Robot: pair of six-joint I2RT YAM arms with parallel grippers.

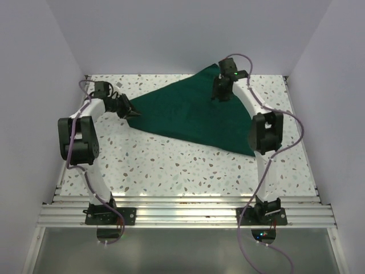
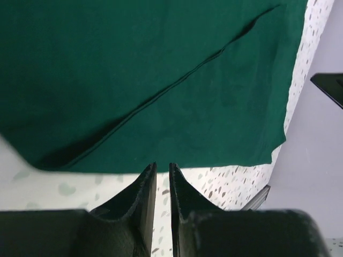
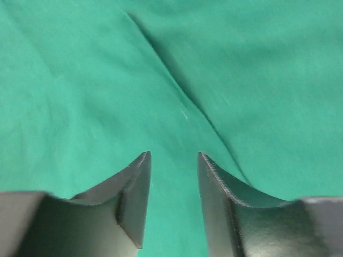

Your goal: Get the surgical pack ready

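So the surgical pack (image 1: 188, 117) lies as a folded triangle mid-table (image 1: 171, 165), its long edge running from the left tip to lower right. The left end effector (image 1: 133, 112) sits at that tip, nearly pinched, empty. The right end effector (image 1: 221, 94) hovers half-open over the top corner, empty too.

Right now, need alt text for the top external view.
A dark green cloth lies spread as a triangle on a speckled table, seen from above and behind two robot arms. The left tool points at the cloth's left corner, and the right tool hangs over its far part, near the top corner.
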